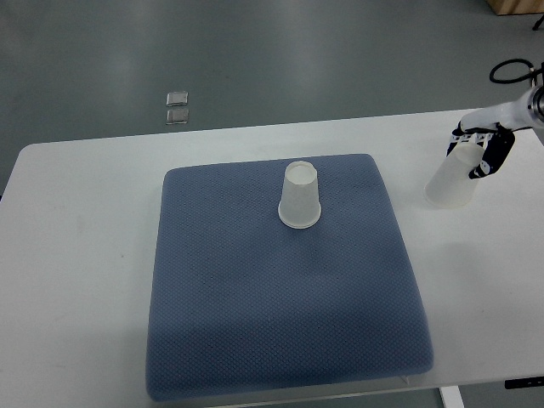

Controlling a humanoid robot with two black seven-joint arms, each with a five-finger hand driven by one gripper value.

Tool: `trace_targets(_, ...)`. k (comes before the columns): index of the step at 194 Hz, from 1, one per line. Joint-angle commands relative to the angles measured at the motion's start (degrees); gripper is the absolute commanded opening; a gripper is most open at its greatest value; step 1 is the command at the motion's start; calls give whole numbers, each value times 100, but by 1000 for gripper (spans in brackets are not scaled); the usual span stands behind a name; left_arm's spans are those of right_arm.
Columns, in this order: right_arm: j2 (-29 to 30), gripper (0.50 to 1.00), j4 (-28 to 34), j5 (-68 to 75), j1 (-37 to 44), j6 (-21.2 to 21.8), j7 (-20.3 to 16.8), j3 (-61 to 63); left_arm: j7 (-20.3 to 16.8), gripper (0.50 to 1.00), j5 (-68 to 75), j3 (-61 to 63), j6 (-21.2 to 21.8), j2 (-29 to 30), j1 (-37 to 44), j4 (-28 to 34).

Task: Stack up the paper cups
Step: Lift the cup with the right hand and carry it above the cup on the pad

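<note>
One white paper cup [300,196] stands upside down on the blue mat [280,289], near its far middle. A second white paper cup [450,179] is at the right of the table, off the mat, tilted and mouth-down. My right hand [482,150] comes in from the right edge and has its fingers curled around that cup's upper end. The left arm does not show.
The mat lies on a white table [76,255]. Grey floor lies beyond the far edge, with two small clear objects [178,107] on it. A black cable [512,71] loops at the upper right.
</note>
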Motion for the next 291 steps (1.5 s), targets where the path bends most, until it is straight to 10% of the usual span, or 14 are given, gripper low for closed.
trace_targets(1, -221, 586, 279, -22, 1006, 708, -5, -40, -3, 1000, 4, -4, 0, 0, 1, -13)
trace_targets(33, -318, 599, 341, -22, 2490, 1685, -5, -57, -3, 1000, 4, -4, 0, 0, 1, -39)
trace_targets(124, -151, 601, 561, 39, 3203, 1685, -5, 13, -3, 1000, -5, -4, 0, 0, -8, -39)
trace_targets(183, 1220, 601, 543, 980, 3177, 1685, -23, 224, 6, 1000, -5, -4, 0, 0, 1, -48)
trace_targets(291, 2776, 609, 165, 1560, 2456, 673, -32, 224, -3, 1000, -14, -13, 0, 0, 1, -39)
